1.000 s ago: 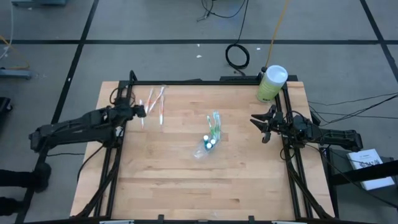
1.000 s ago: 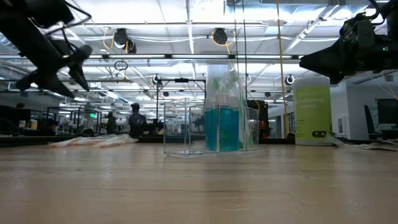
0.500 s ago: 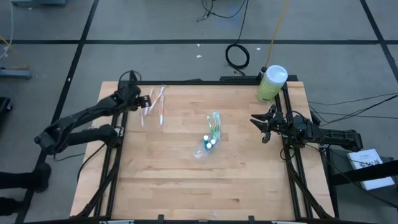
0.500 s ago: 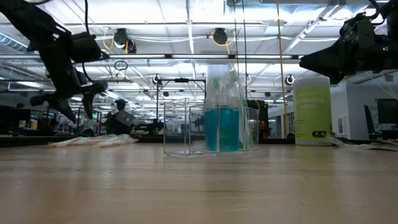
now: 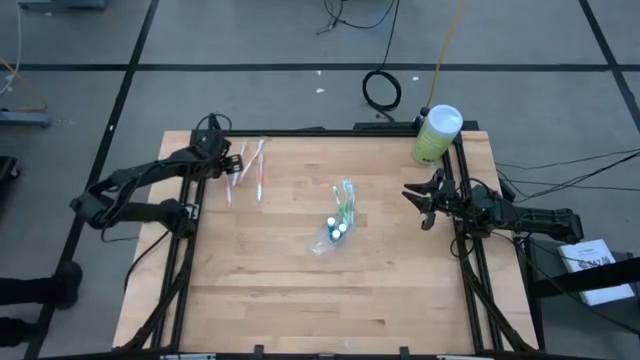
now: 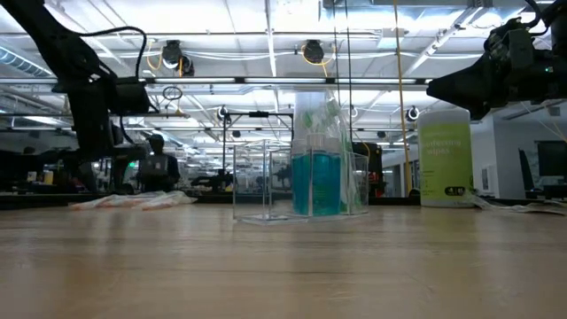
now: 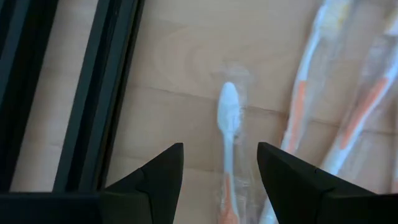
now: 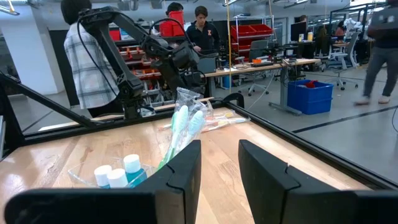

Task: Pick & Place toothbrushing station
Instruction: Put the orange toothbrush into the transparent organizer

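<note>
The clear plastic holder [image 5: 326, 240] sits at the table's middle with green-white toothbrushes [image 5: 346, 202] and blue bottles with white caps [image 5: 336, 229] in it; it also shows in the right wrist view [image 8: 124, 171]. Several wrapped pink-white toothbrushes [image 5: 252, 167] lie flat at the far left. My left gripper [image 5: 230, 165] is open and points down over them. In the left wrist view its fingers [image 7: 219, 158] stand on either side of one wrapped toothbrush [image 7: 227, 118], which lies flat on the wood. My right gripper [image 5: 420, 205] is open and empty, off the table at the right side.
A big pale-green canister with a white lid [image 5: 436, 134] stands at the far right corner. The black table frame [image 7: 93, 93] runs close beside my left gripper. Bare wood [image 5: 330, 300] lies toward the near edge. People stand in the room beyond the table [image 8: 93, 56].
My left gripper has gone toward the table's far edge and down toward the pink-white toothbrushes, tipping so that its fingers point down at them. The toothbrushes and the holder have kept still.
</note>
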`<action>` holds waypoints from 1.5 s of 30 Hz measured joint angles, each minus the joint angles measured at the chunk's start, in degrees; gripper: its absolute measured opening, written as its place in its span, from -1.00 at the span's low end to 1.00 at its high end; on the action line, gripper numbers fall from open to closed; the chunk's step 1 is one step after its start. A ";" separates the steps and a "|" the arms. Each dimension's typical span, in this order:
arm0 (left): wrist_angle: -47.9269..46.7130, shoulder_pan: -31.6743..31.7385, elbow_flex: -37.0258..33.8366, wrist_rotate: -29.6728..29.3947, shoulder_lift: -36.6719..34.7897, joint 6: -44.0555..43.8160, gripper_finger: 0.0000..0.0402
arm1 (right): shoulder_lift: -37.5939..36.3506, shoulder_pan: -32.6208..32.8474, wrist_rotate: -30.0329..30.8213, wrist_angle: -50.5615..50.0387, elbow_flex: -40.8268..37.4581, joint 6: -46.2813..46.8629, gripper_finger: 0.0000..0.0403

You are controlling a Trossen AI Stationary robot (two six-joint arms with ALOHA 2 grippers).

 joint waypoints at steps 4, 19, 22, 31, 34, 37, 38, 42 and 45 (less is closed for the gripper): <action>1.78 0.00 0.00 -0.30 2.61 -0.03 0.06 | 0.00 0.02 0.00 0.00 0.00 -0.01 -0.51; 3.73 -0.07 0.15 -1.07 7.76 1.35 0.05 | 0.00 0.00 0.00 0.00 0.04 0.00 -0.51; 4.40 -0.03 0.07 -1.44 7.80 1.81 -0.06 | 0.00 0.01 0.00 0.00 0.04 0.00 -0.51; 5.00 -0.02 0.00 -1.58 7.87 3.10 -0.49 | 0.00 0.01 0.00 0.00 0.04 0.00 -0.51; 5.02 -0.02 0.00 -1.53 7.87 3.99 -0.56 | 0.00 0.01 0.00 0.00 0.04 0.00 -0.51; 5.00 -0.02 0.00 -1.53 7.87 4.58 -0.61 | 0.00 0.01 0.00 0.00 0.04 0.00 -0.51; 5.00 -0.02 0.00 -1.53 7.87 4.65 -0.62 | 0.00 0.00 0.00 0.00 0.04 0.00 -0.51; 5.00 -0.02 0.00 -1.53 7.85 4.82 -0.69 | 0.00 0.00 0.00 0.00 0.04 0.00 -0.51; 4.96 -0.02 0.00 -1.12 7.72 5.89 -0.76 | 0.00 0.01 0.00 0.00 0.02 0.00 -0.51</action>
